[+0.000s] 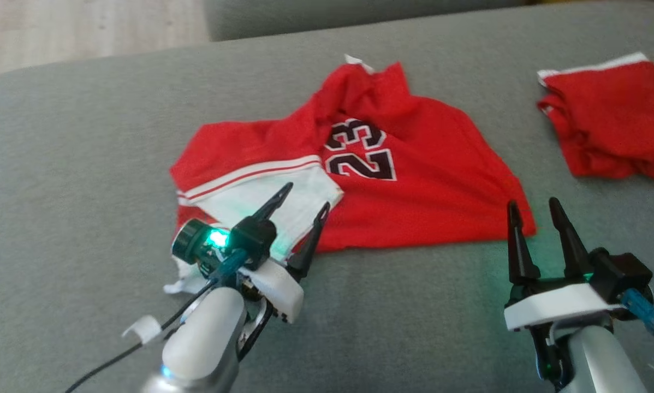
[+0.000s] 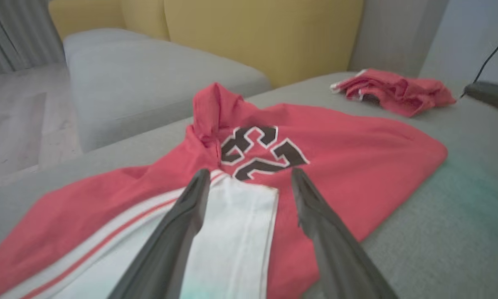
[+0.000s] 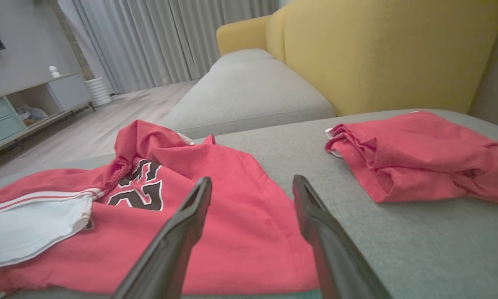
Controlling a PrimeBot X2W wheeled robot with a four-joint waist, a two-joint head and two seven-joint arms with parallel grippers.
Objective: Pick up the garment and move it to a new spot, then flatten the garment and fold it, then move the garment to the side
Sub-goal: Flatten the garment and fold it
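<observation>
Nearest, the left gripper [image 1: 309,196] hangs over the jersey's [image 1: 425,185] near left corner. Its jaws are spread wide with nothing between them, above the white panel [image 1: 261,199] with its red stripes. Whether the tips brush the cloth is hard to judge from these angles. The right gripper [image 1: 533,203] stands at the jersey's near right corner, jaws likewise wide apart and empty. Its left tip is over the red corner, the right one over the bare grey cushion [image 1: 87,164].

The jersey lies in the middle of that cushion, spread but not flat. The black 23 [image 1: 360,150] faces up, creases run across it, and the far end is bunched into a raised peak [image 1: 370,76]. Its near hem is a fairly straight edge. In front of that hem a broad band of cushion is free.

Left of the jersey there is a wide stretch of open fabric reaching to the cushion's rounded edge. Right of the jersey, well apart across a strip of bare cushion, lies a second red garment [image 1: 611,131]. It is crumpled, with white trim along its far edge, and it reaches the right border of the head view.

Beyond the jersey's far left, past the cushion's edge, is pale wooden floor [image 1: 87,33]. Directly behind the jersey a gap separates the cushion from another grey seat [image 3: 253,95], backed by a yellow backrest [image 3: 398,54].

Count: two grippers, two red garments, one of them numbered.
</observation>
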